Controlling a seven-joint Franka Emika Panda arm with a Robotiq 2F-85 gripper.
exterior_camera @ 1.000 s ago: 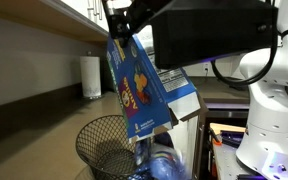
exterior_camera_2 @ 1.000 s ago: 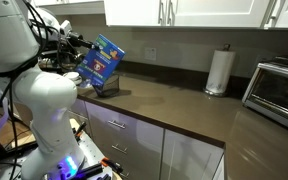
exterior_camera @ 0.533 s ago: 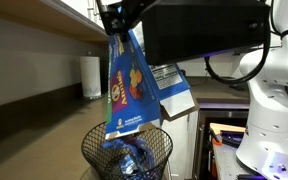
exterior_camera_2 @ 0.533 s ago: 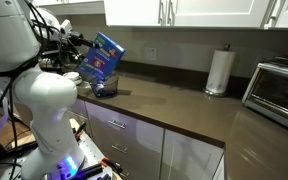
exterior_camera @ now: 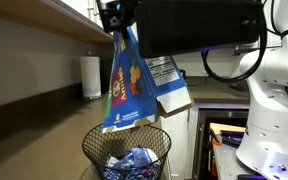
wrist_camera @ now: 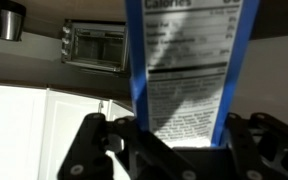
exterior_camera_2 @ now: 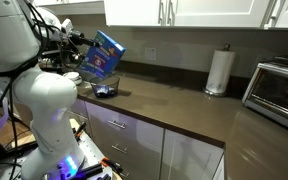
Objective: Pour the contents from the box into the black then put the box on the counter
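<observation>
We see one dark kitchen counter (exterior_camera_2: 184, 105); our gripper (exterior_camera: 119, 25) clasps one tall blue cardboard box (exterior_camera: 129, 85) over one black wire-mesh wastebasket (exterior_camera: 96, 152).

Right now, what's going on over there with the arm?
The claw is clamped on the top end of the blue box and holds it tipped up, lower end pointing down into the black mesh basket. Several small blue packets lie inside the basket. The box has not yet been set down on the counter.
</observation>
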